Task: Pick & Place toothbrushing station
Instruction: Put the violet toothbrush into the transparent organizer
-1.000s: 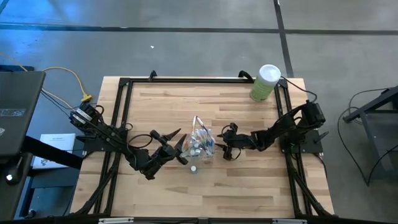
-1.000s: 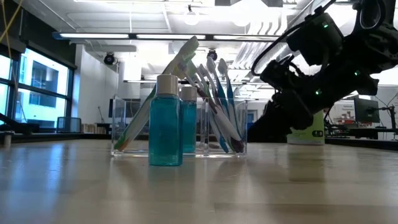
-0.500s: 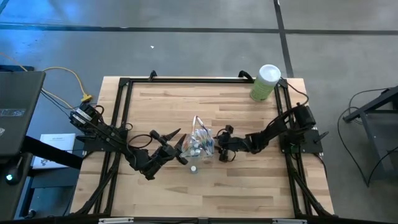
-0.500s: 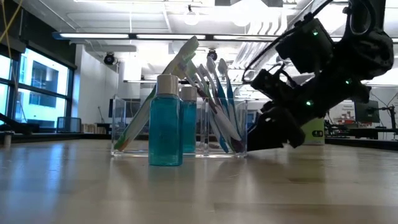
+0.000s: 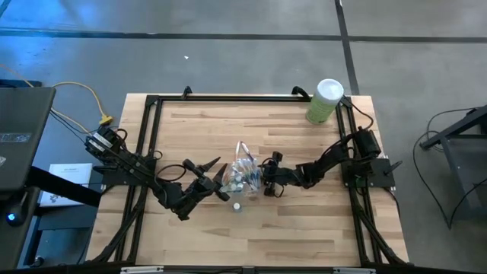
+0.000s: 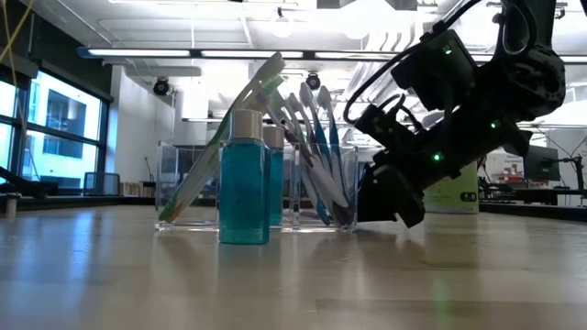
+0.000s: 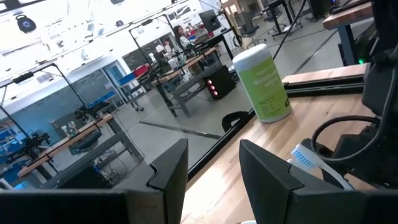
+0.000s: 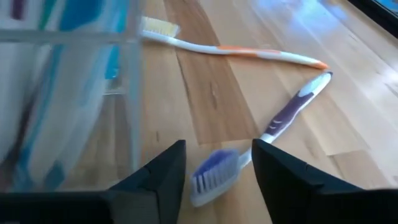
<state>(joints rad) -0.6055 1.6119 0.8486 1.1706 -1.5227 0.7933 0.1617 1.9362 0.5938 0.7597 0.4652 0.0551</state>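
The clear holder point(image 5: 245, 173) stands mid-table, with several pastel toothbrushes point(image 6: 312, 137) leaning in it. A small teal bottle with a white cap point(image 6: 244, 179) stands on the table just in front of it. My right gripper point(image 5: 266, 181) is low at the holder's right end and open. In its wrist view its fingers stand on either side of a purple toothbrush's head point(image 8: 214, 176), which lies on the table. An orange-and-white toothbrush point(image 8: 230, 48) lies beyond. My left gripper point(image 5: 222, 176) waits left of the holder, level above the table, open and empty point(image 7: 213, 155). My right gripper comes slanting down from the table's right. The outer side of one finger point(image 8: 158, 177) lies against the holder's right-end wall point(image 8: 132, 112) near its foot. The holder stays upright on the table. The purple toothbrush between the fingers looks untouched.
A tall green canister with a white lid point(image 5: 326, 100) stands at the table's far right corner. A black frame point(image 5: 152, 122) runs around the table top. Bare wood lies near and far of the holder.
My right gripper has sunk and gone toward the table's left, reaching the holder's right end, and has rolled a little. The holder, with its toothbrushes, has slid slightly toward the left; the teal bottle in front has stayed put.
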